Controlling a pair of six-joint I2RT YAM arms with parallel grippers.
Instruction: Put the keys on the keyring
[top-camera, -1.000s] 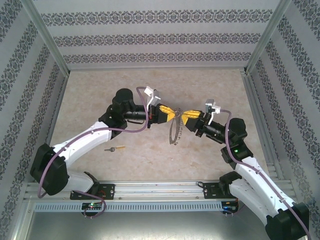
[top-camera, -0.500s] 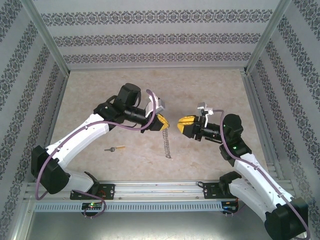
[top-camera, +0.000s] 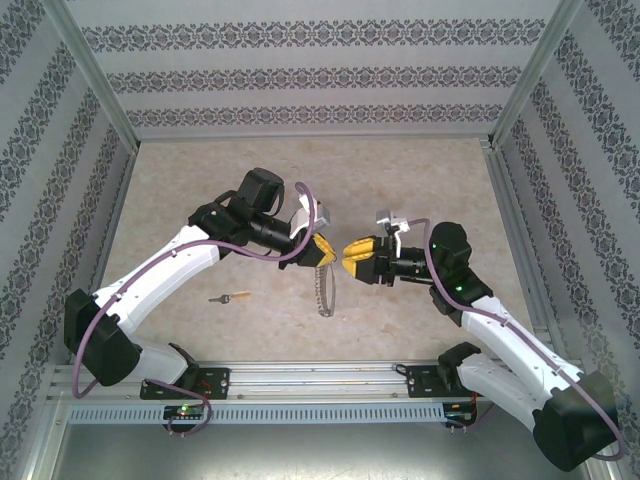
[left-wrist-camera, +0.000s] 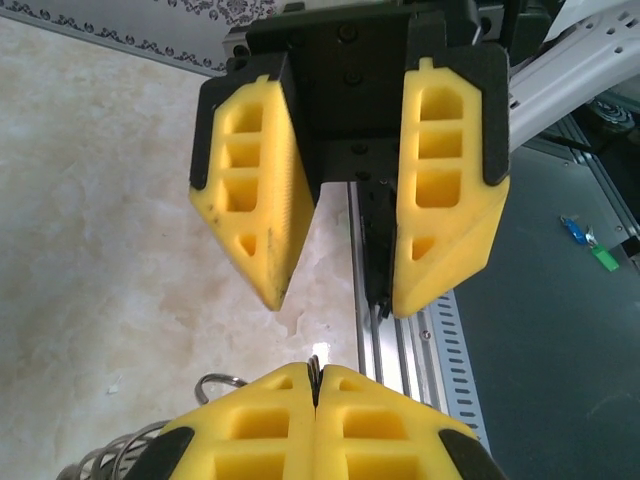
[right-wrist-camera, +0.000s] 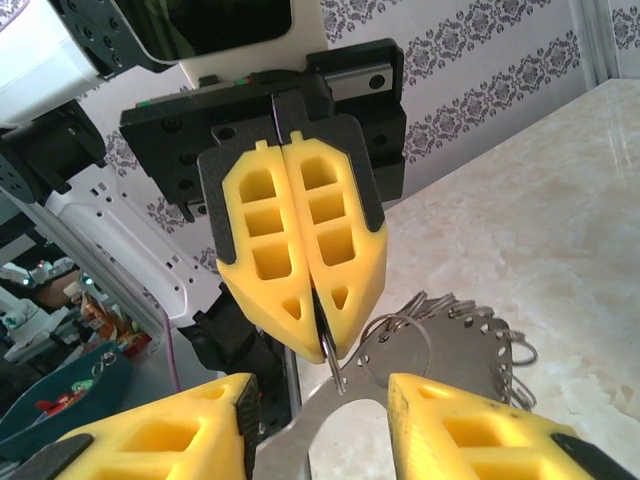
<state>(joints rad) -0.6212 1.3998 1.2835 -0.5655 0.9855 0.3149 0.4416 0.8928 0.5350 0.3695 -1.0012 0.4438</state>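
Handover has ended: the right pincer (top-camera: 352, 252) has let go of the keyring (top-camera: 321, 290), which now dangles under the tightly shut left pincer (top-camera: 322, 246) alone. Right jaws stand part open and empty just opposite. The key (top-camera: 232, 297) lies on the counter (top-camera: 400, 170), well clear of both pincers, beyond the left one, unthreaded.

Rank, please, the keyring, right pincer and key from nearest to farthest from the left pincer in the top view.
1. keyring: pinched in the left pincer, hanging down.
2. right pincer: open, just to its right.
3. key: on the table, farther left.
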